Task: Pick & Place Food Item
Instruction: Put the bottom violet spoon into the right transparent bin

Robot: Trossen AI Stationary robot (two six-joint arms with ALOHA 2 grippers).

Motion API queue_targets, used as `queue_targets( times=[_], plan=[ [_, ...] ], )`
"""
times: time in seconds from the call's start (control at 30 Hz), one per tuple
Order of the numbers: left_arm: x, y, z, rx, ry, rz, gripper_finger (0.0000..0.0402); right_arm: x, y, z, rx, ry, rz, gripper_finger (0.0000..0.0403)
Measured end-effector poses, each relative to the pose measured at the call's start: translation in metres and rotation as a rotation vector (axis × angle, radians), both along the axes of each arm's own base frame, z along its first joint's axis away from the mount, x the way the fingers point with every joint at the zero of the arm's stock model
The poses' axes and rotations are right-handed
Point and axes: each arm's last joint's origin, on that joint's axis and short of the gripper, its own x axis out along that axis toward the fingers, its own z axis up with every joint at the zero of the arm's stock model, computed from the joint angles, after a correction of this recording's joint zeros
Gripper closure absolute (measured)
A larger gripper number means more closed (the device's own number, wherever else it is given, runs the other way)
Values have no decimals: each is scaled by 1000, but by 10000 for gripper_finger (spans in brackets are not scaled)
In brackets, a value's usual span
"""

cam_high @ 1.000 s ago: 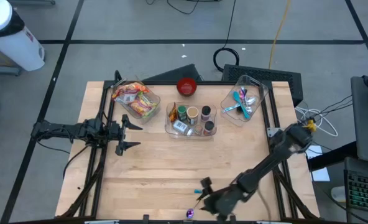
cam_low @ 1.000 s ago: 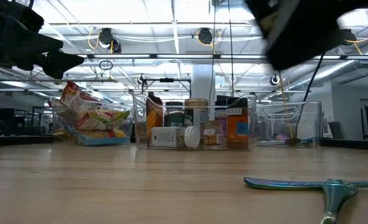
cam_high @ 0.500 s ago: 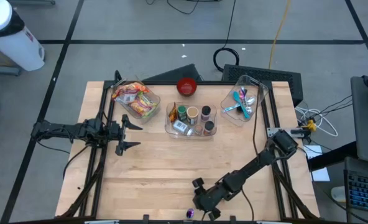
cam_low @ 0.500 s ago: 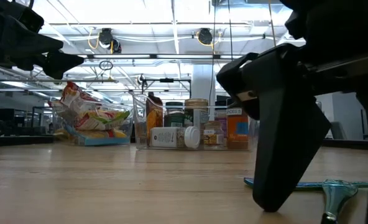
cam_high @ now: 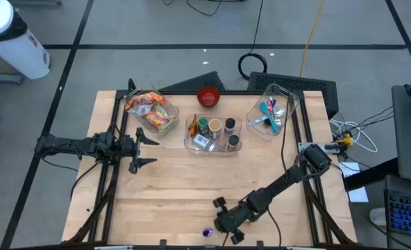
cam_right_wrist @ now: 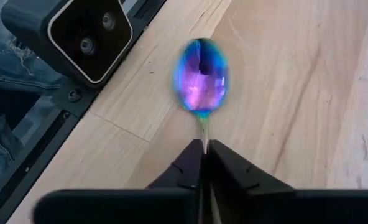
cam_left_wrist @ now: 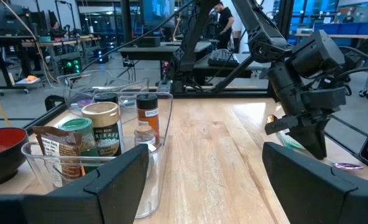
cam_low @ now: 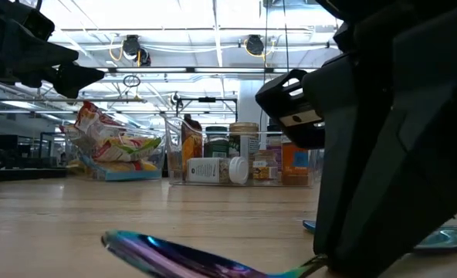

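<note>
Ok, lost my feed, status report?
Right gripper shut on iridescent spoon, low at table's near edge. Left gripper open, idle at left. Nothing in the way.

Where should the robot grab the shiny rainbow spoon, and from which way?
By its thin handle, coming in from the handle end, in line with it. The right gripper already pinches it there. The spoon has a wide, rounded bowl that would likely slip, while the narrow handle fits between the fingers.

The labels on the jars (cam_low: 244, 154) and snack bags (cam_low: 109, 143) are too small to read.
</note>
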Motion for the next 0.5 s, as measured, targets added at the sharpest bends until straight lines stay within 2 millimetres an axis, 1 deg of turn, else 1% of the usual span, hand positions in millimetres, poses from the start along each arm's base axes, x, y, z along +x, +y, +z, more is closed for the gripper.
queue_targets(
  times=[0.03, 0.1, 0.27, 0.4, 0.5],
  plan=[
    [0, 0, 0, 0, 0, 0, 78, 0, -1, 0, -4, -1, 3, 388],
    [0, 0, 0, 0, 0, 0, 78, 1, -2, 0, -12, -3, 10, 397],
    [0, 0, 0, 0, 0, 0, 78, 2, -3, -1, -38, -21, 40, 395],
    [0, 0, 0, 0, 0, 0, 78, 2, -2, 5, -43, -56, 70, 399],
    [0, 0, 0, 0, 0, 0, 78, 0, -4, 14, -51, -69, 58, 399]
  ],
)
